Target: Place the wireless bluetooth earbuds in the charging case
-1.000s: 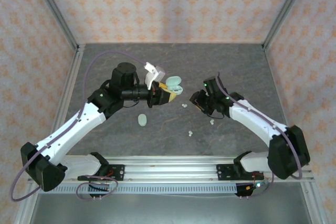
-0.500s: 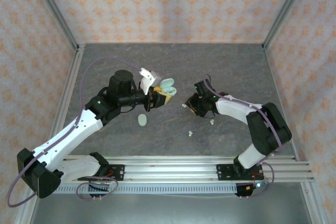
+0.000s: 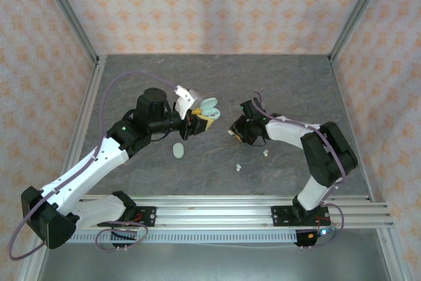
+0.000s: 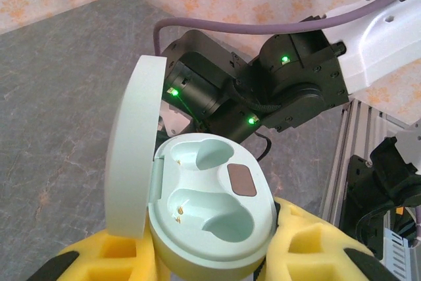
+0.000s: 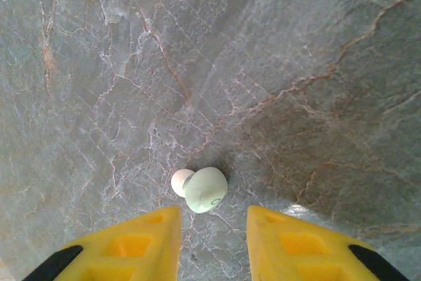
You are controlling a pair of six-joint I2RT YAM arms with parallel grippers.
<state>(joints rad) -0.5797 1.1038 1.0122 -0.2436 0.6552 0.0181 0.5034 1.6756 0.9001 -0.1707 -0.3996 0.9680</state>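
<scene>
A small whitish-green pebble-like earbud [image 5: 200, 189] lies on the grey marbled tabletop [image 5: 296, 64], just ahead of the right gripper [image 5: 214, 228], whose yellow padded jaws stand apart and empty. The left gripper [image 3: 196, 123] clamps the pale green oval charging case [image 4: 210, 208], lid raised, both wells vacant. Advisable: lower and advance until the bud sits centred between the pads, then close gently lest it squirt out.

The walls [image 3: 197, 4] on the left, far and right sides carry pale peach wallpaper with a repeating orange floral motif. Slim grey metal posts [image 3: 68, 14] rise at the two far corners. The tabletop [image 3: 197, 77] is dark grey and stone-patterned, with pale and rusty veins. Silver aluminium rails [image 3: 217, 212] cross the near edge. The light is soft and even.
</scene>
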